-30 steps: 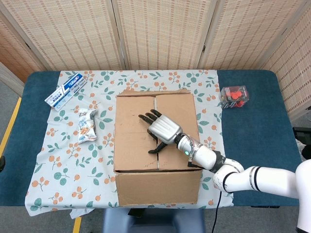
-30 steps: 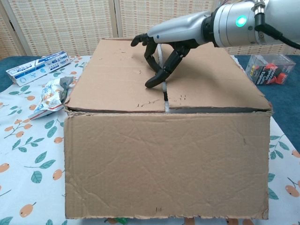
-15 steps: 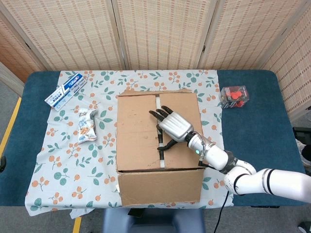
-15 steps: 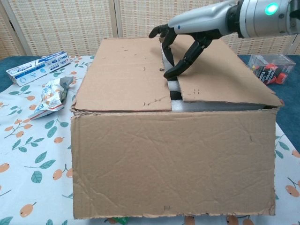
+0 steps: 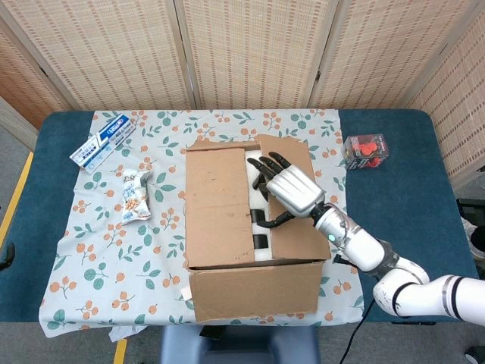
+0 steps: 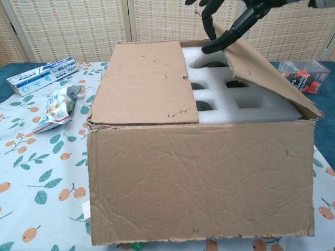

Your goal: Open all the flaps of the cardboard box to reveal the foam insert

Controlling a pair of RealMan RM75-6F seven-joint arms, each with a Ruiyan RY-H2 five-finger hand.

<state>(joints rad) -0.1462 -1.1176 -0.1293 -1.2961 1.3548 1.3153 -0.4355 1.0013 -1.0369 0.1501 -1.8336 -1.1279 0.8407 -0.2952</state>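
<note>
fingers (image 6: 217, 39) of my right hand (image 5: 292, 189) pinch the right flap (image 6: 267, 73) edge, tilting it up off the foam insert (image 6: 246, 107). cardboard box (image 6: 201, 183) sits mid-table; left flap (image 6: 144, 83) lies flat.

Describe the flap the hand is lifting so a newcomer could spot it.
Find the cardboard box mid-table. The right flap is the top panel tilted up over the white foam insert, its edge pinched by the right hand. The left flap lies flat.
</note>
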